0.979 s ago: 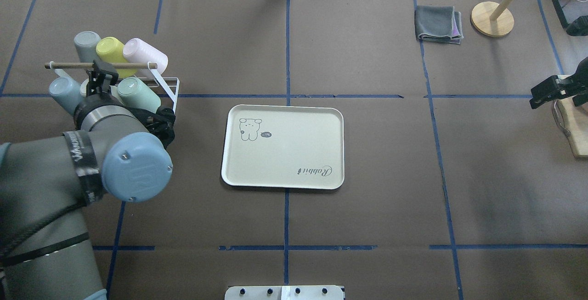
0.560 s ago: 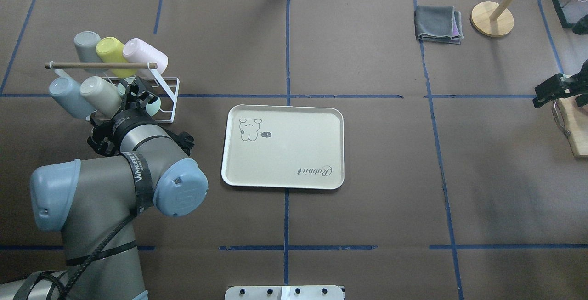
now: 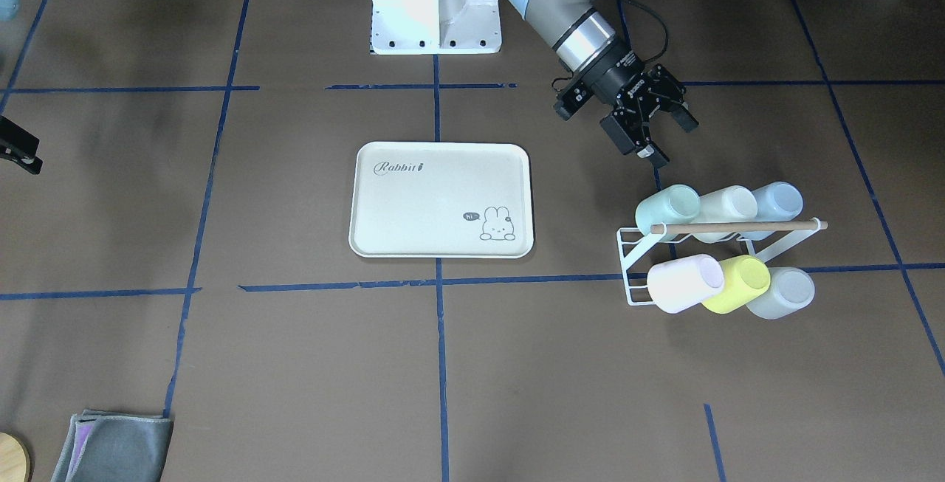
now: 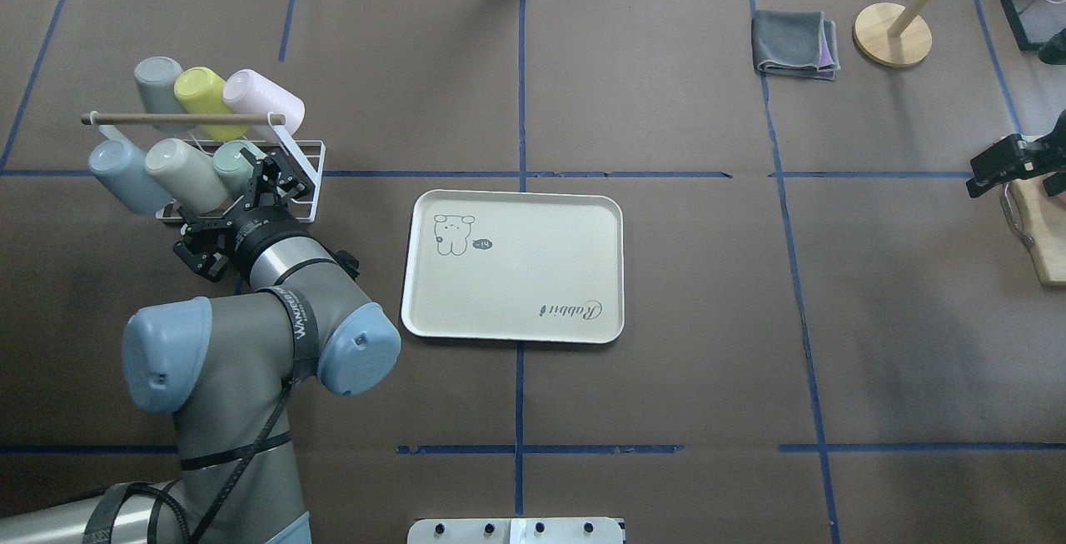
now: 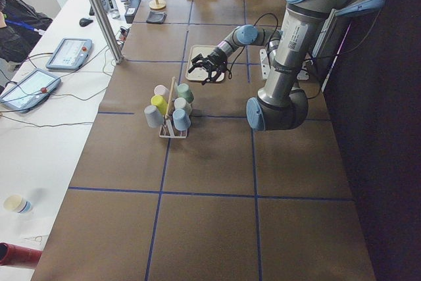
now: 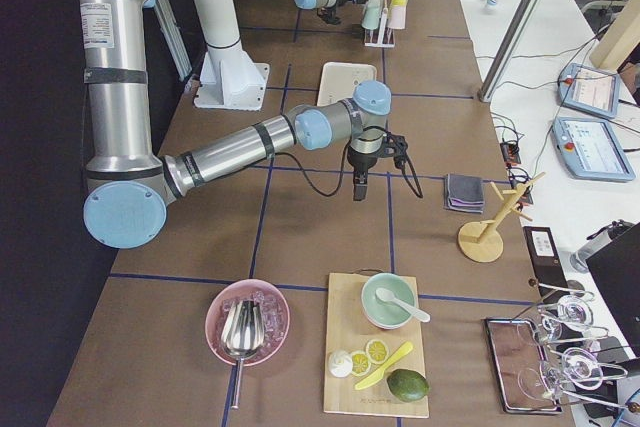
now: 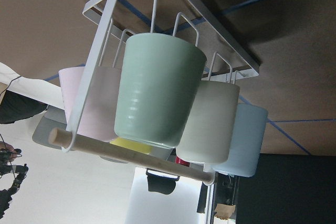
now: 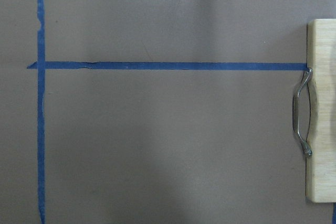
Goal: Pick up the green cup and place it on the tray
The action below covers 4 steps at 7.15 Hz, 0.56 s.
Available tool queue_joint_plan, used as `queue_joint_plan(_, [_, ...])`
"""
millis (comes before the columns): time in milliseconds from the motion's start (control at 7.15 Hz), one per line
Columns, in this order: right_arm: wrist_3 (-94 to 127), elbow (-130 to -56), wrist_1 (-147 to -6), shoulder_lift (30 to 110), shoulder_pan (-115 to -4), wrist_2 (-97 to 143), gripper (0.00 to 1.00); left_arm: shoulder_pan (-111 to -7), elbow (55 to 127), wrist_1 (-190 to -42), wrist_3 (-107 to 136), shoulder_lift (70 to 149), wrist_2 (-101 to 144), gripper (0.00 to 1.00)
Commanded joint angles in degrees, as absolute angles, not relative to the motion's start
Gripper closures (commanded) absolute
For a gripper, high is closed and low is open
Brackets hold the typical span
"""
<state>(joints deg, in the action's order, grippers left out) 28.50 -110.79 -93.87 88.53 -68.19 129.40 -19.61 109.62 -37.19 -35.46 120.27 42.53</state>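
Observation:
The green cup (image 4: pixel 233 164) is pale mint and lies tilted on the near row of a white wire rack (image 4: pixel 306 162), at the end nearest the tray. It fills the left wrist view (image 7: pixel 157 90) and also shows in the front view (image 3: pixel 668 205). My left gripper (image 4: pixel 279 180) is open and empty, just in front of the cup's side, jaws apart (image 3: pixel 657 139). The cream tray (image 4: pixel 516 277) with the "Rabbit" script lies flat at the table's middle (image 3: pixel 428 209). My right gripper (image 4: pixel 991 167) hangs open and empty at the far right.
The rack also holds a cream cup (image 4: pixel 179 169), a pale blue cup (image 4: pixel 121 173), a yellow-green cup (image 4: pixel 200 90), a pink cup (image 4: pixel 262 98) and a grey one. A grey cloth (image 4: pixel 795 44) and wooden stand (image 4: pixel 891 34) sit back right. A wooden board (image 8: pixel 321 108) lies under the right gripper.
My left arm has lowered its gripper near the rack's tray-side end, in front of the green cup. The right gripper shifted slightly right.

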Motion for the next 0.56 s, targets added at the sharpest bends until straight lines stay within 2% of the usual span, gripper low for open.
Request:
queue_joint_plan(0, [28.5,-110.7,-93.9,88.7,-68.8,130.1,0.0,-19.0,103.3,-38.1,-35.5,120.9,40.3,0.0])
queue_joint_plan(420, [28.5,-110.7,-93.9,89.0,-69.1,130.1,0.0,-18.1,97.5,-39.2,-35.7,121.9,36.3,0.0])
